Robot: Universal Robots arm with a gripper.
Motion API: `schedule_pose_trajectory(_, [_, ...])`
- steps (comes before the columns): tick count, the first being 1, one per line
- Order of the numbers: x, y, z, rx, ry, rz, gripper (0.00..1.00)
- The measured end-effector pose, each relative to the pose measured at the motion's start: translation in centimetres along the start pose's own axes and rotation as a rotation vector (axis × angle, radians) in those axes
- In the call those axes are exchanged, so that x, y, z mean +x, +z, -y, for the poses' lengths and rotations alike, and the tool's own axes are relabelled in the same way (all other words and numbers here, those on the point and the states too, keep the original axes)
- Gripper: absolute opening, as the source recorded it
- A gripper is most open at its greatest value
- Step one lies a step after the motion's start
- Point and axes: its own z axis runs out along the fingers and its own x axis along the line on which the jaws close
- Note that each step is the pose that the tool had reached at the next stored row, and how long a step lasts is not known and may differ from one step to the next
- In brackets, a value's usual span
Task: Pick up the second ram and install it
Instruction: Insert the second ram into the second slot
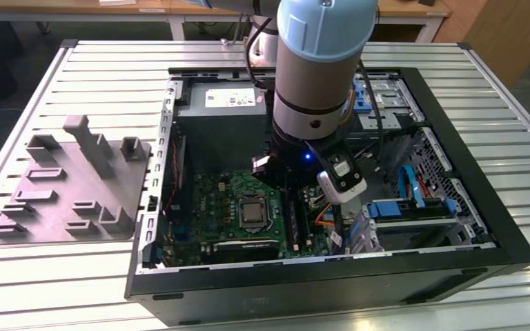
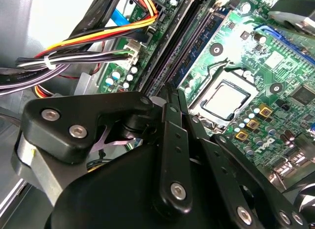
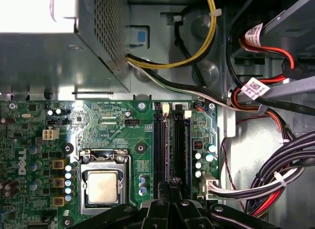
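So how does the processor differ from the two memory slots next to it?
The processor is square and silvery; the memory slots are long, narrow and black. The processor sits in a metal frame; the slots show white clips at one end. Both lie on the green motherboard.

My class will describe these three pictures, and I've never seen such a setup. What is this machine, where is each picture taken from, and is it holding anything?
The blue-grey tube is a robot arm reaching into an open computer case on a slatted table, beside a grey tray. That exterior view comes from a camera off the arm. Both wrist views come from cameras on the arm: its black gripper hangs over the long memory slots of the motherboard, near the processor. Whether it holds anything I cannot tell.
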Motion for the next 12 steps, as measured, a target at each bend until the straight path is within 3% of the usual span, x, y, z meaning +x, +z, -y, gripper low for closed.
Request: schedule_pose_trajectory(12, [0.01,0.25,0.01,0.0000,0.000,0.0002,0.11])
